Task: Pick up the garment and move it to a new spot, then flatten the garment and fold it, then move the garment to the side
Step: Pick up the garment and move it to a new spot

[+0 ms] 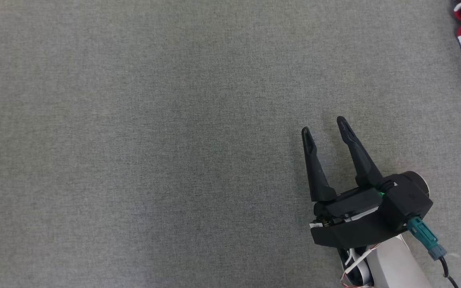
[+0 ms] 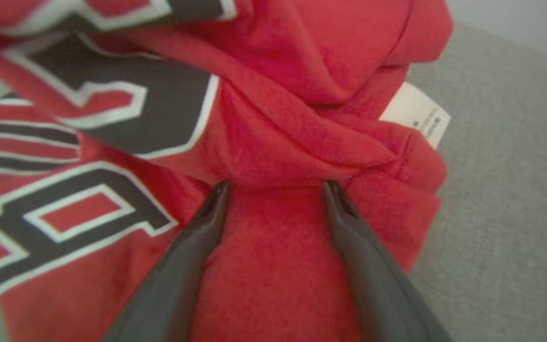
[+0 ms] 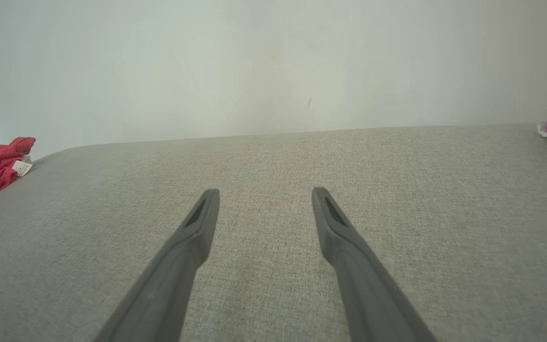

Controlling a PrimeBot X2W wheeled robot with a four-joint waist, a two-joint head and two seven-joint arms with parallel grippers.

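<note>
At my left hand (image 2: 277,184): fingers apart, tips against the crumpled red garment (image 2: 302,71).
Right hand (image 1: 323,125): apart, empty, five o'clock over the table (image 1: 134,140).
Progress: pickup not yet made.

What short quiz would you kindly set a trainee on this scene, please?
1. True or false: the right gripper holds the garment.
2. The garment is mainly: A blue, B red, C green.
3. Fill in: in the left wrist view, a white ____ shows at the garment's edge, up and right of the left gripper.
Key: 1 false, its jaws stand open over the bare grey surface; 2 B; 3 label.
</note>
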